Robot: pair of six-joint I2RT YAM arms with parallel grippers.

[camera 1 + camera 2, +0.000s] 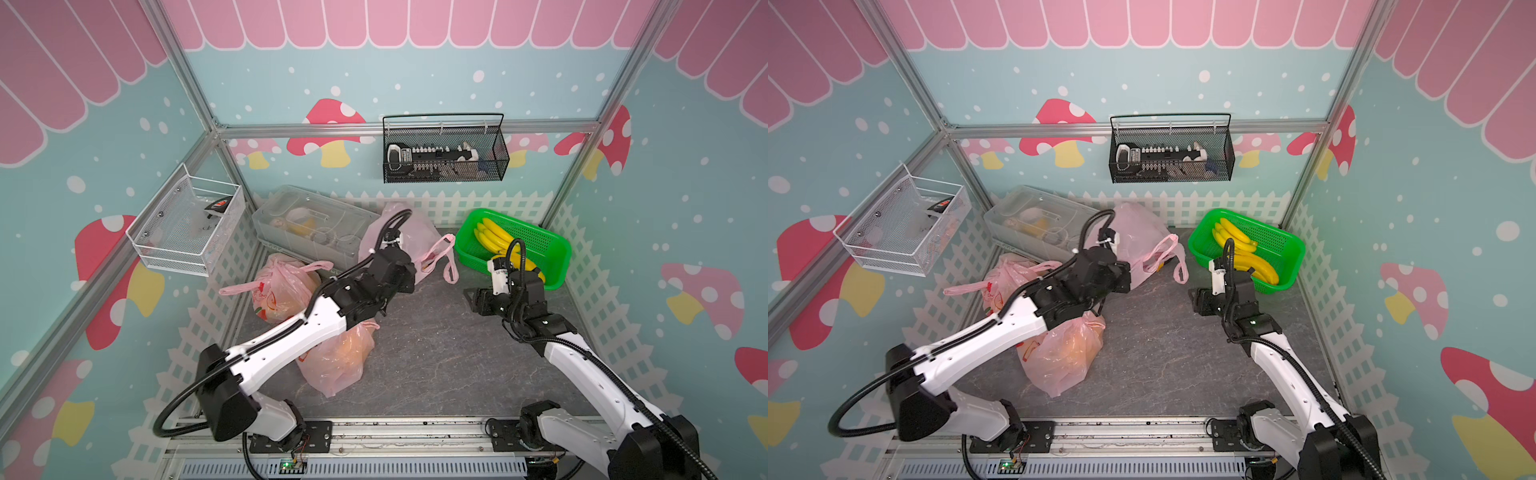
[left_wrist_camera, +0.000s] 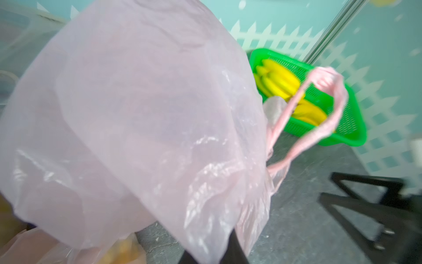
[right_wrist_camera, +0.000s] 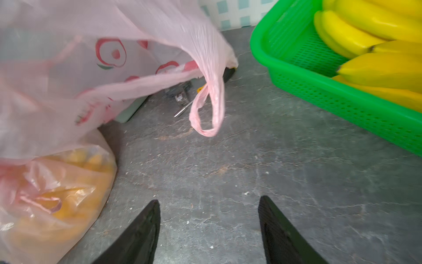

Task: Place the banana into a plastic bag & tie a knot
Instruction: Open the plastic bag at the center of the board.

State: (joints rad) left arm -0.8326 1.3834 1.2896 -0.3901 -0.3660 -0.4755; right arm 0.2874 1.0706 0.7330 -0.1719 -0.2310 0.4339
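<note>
Walls [image 1: 415, 83]: pale blue they were, with printed red mushrooms, white dots and a pink scalloped band above.
Fence print [image 1: 457, 205]: white pickets ran along the wall bottoms.
Floor [image 1: 436, 353]: was dark grey, stone-like.
Frame: aluminium bars [image 1: 270, 131] stood in the corners.
Baskets: a black wire basket [image 1: 494, 162] hung on the back wall, a white wire basket [image 1: 178, 253] on the left wall.

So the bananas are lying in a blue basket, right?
Not quite. The basket is green, not blue, and both top views show it. The bananas are lying in it, as you said.
</note>
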